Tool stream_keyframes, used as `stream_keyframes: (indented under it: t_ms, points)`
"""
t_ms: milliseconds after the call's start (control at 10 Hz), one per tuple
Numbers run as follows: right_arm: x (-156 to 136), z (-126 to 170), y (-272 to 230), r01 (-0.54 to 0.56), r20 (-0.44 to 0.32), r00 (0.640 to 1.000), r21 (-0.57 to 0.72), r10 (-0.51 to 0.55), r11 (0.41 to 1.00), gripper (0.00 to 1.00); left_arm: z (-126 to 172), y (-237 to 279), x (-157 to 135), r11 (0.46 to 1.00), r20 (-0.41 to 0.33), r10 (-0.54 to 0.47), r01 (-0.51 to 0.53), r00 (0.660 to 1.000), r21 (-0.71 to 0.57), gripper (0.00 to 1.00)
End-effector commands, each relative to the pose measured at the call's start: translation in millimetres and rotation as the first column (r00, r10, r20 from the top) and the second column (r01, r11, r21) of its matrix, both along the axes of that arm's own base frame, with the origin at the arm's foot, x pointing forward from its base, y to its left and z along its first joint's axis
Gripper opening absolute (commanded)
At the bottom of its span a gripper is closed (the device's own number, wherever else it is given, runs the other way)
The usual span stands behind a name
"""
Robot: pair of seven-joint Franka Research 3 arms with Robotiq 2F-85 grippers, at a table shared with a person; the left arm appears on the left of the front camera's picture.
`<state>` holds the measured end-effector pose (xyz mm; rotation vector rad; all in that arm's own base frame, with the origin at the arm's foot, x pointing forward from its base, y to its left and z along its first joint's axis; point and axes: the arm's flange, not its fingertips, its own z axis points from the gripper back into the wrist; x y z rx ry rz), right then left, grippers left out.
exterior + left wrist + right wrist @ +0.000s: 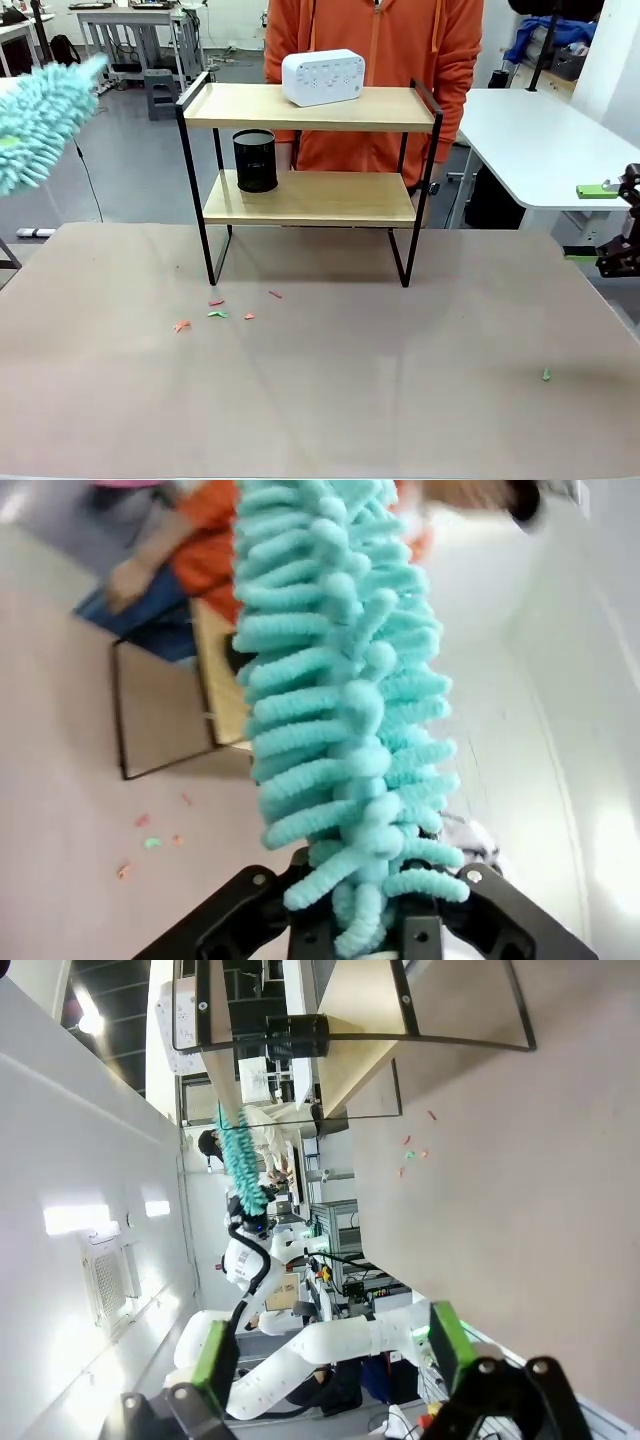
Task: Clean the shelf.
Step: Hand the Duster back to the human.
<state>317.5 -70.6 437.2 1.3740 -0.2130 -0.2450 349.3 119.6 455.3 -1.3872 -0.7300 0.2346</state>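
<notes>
Front view: two-tier wood shelf (310,200), black frame, standing upright.

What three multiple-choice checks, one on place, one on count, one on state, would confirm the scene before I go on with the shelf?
1. Where is the black cup?
A. top board
B. lower board, left end
C. on the tabletop

2. How many things stand on the top board?
A. one
B. two
C. three

3. What is the left pincer's state?
A. open and empty
B. shut on the duster
C. shut on the white box

Answers:
1 B: the cup stands on the lower board of the shelf, near its left legs.
2 A: the white box is the one thing standing there.
3 B: in the left wrist view the left pincer grips the base of the duster, whose teal fronds rise from between its fingers.
</notes>
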Motion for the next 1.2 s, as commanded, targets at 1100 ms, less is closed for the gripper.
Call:
stream_keyframes:
  t_ms: [1100]
  points:
    - [-1, 2, 2, 0.004, -0.019, 1.000, -0.010, -0.004, 1.000, 1.00, -42, -24, 22, 0.997, -0.183, -0.051, 0.039, 0.982, -0.068, 0.00]
